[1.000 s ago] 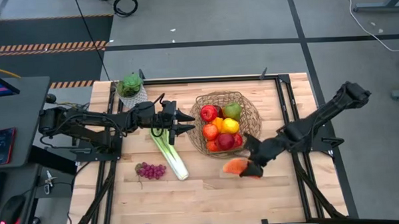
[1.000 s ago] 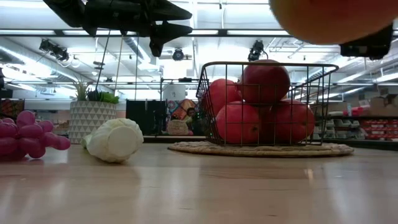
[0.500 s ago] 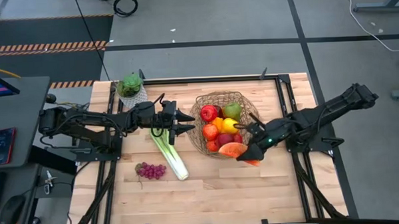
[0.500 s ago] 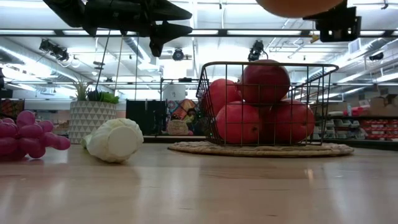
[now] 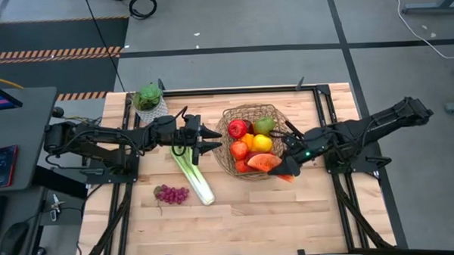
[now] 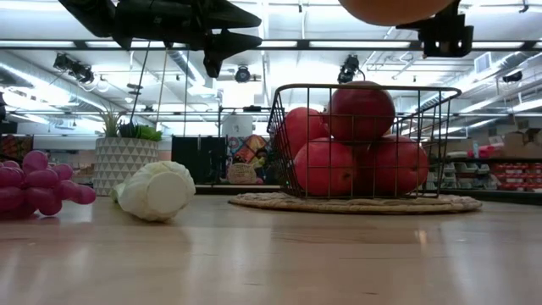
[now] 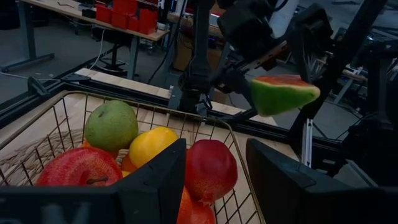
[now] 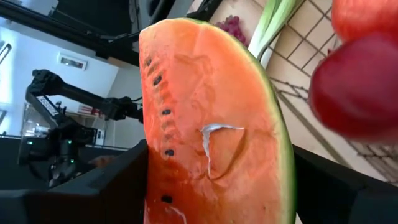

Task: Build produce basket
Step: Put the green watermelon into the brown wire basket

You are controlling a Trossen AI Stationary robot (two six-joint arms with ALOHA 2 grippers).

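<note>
Since the earlier frames, the right gripper [image 5: 283, 165] has carried the watermelon slice [image 5: 264, 162] from above the bare table near the basket's rim to a position over the near right edge of the basket [image 5: 286, 128]; the left arm has not shifted. Seen from above, the slice hangs over the red apples [image 5: 238, 129] and other fruit piled in the basket, and the right gripper's fingers stand wide, clamped on the slice from both sides, as the right wrist view confirms, where the orange flesh and green rind of the slice [image 8: 211, 124] fill the space between the two dark fingers. In the low view the slice [image 6: 394, 8] is held clear above the basket [image 6: 364, 89], apart from the apples [image 6: 362, 110] below it. The basket also holds a green pear [image 5: 264, 125], an orange [image 5: 239, 150] and a yellow fruit [image 5: 262, 143]. The left gripper [image 5: 212, 139] hovers just beside the basket's left rim, above the top end of the leek [image 5: 192, 172], its fingers partly open and holding nothing. The leek lies on the table [image 5: 238, 218] left of the basket, with the purple grapes [image 5: 172, 194] just beside its lower end. A small potted plant [image 5: 148, 96] stands at the table's far left corner.
</note>
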